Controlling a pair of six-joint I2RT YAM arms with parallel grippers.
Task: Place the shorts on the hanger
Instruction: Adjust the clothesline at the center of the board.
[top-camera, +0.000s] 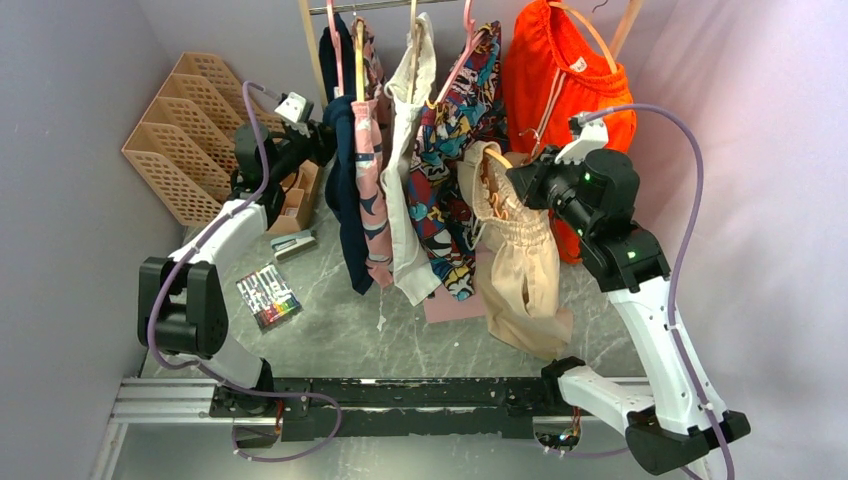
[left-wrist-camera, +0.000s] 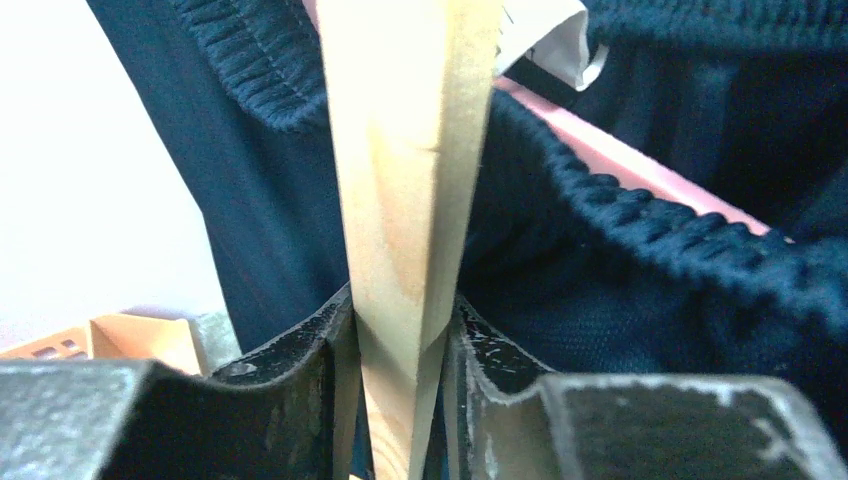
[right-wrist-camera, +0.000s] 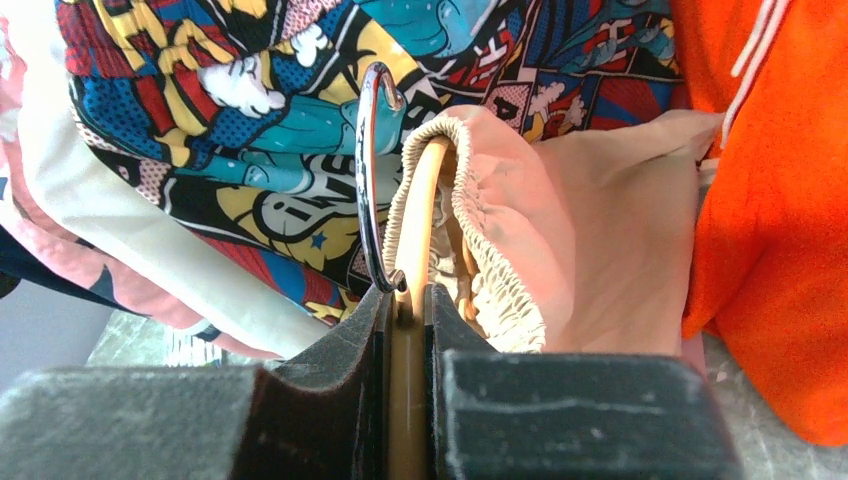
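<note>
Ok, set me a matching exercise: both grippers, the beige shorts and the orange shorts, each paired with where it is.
1 left gripper
2 right gripper
3 beige shorts
4 orange shorts

A rightmost in the hanging row
B closed on the hanger
C closed on the wooden post
D draped on the held hanger

Pairs: 1-C, 2-B, 3-D, 4-A

The left arm (top-camera: 225, 235) reaches toward one o'clock, its left gripper (left-wrist-camera: 400, 330) pressed against both sides of the wooden post (left-wrist-camera: 400, 150). The right arm (top-camera: 650, 300) leans toward eleven o'clock, with the right gripper (right-wrist-camera: 408, 300) clamped tight on the hanger (right-wrist-camera: 415, 200).
</note>
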